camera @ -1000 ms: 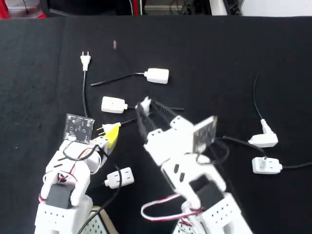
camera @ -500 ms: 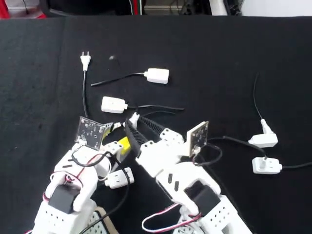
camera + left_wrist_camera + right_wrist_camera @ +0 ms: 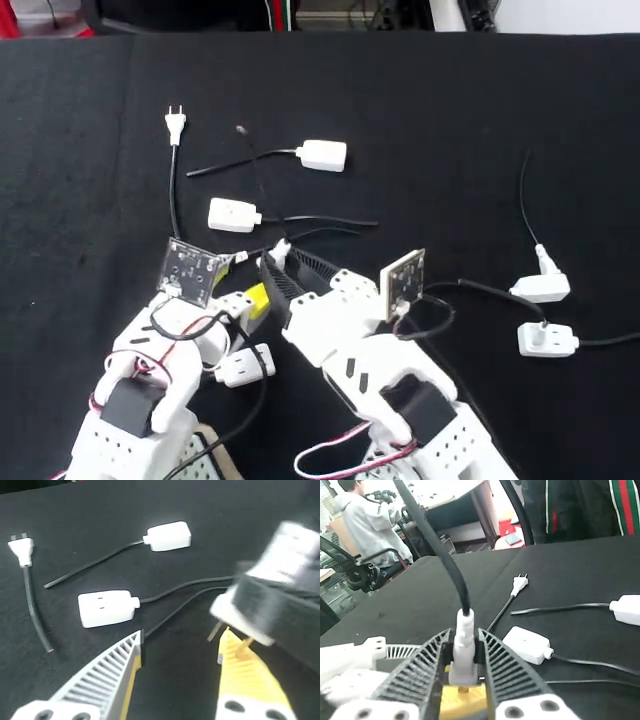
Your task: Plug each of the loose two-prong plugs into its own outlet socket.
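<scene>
From above, just below centre, the right gripper (image 3: 272, 256) is clamped on a white two-prong plug (image 3: 280, 247) beside the left gripper (image 3: 248, 280). In the left wrist view, that gripper's jaws stand apart and a white outlet socket (image 3: 107, 608) lies left of centre. In the right wrist view, the plug is upright with its cord rising. This looks mid-carry; next, the prongs must line up with the socket's slots

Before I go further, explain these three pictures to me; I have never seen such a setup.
Two small white robot arms sit side by side at a black table. One picture looks down from above; the other two come from cameras on each arm's wrist. The right tool is shut on a white two-prong plug with a black cord. The left tool is open, right beside that plug. On the table lie another loose plug and several white outlet sockets.
</scene>
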